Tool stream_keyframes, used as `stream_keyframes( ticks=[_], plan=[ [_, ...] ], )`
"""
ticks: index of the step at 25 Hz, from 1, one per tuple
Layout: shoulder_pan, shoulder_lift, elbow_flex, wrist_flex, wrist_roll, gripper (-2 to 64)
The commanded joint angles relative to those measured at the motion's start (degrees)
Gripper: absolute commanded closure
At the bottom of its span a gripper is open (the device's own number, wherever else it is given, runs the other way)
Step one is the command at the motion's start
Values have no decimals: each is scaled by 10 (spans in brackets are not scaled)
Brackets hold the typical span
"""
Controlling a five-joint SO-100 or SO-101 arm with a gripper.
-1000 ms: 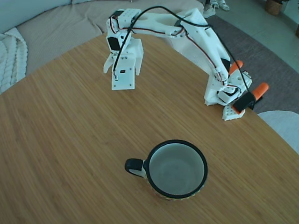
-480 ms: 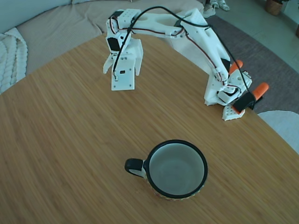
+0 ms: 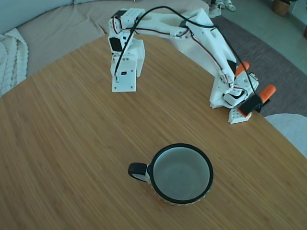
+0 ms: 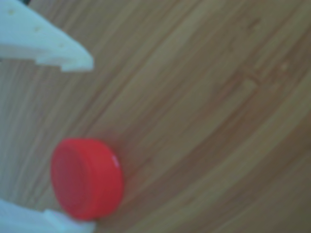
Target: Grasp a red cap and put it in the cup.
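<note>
The fixed view looks down at a slant from high off the table's (image 3: 72, 143) near side, taking in my whole arm (image 3: 192, 33) at the far edge and the cup (image 3: 181, 173) nearest the lens. The other view sits very close above the wood (image 4: 218, 97) — blurred — framing my gripper (image 4: 68, 141) and the red cap (image 4: 86, 178). Both views share only tabletop and my gripper (image 3: 123, 86).

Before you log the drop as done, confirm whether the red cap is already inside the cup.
No: the cup shows only its bare pale inside in the fixed view, and the red cap lies on the wooden table in the other view.
</note>
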Motion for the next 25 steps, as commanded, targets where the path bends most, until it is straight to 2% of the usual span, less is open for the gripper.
stream_keyframes(
  ticks=[1,4,8,10,16,21,25],
  plan=[
    [0,16,-21,-2,4,247],
    [0,14,-21,-2,4,260],
    [0,14,-21,-2,-1,364],
    [0,15,-21,-12,-1,386],
    [0,14,-21,-13,4,394],
    [0,13,-19,-32,4,525],
    [1,13,-13,-45,4,546]
  ],
)
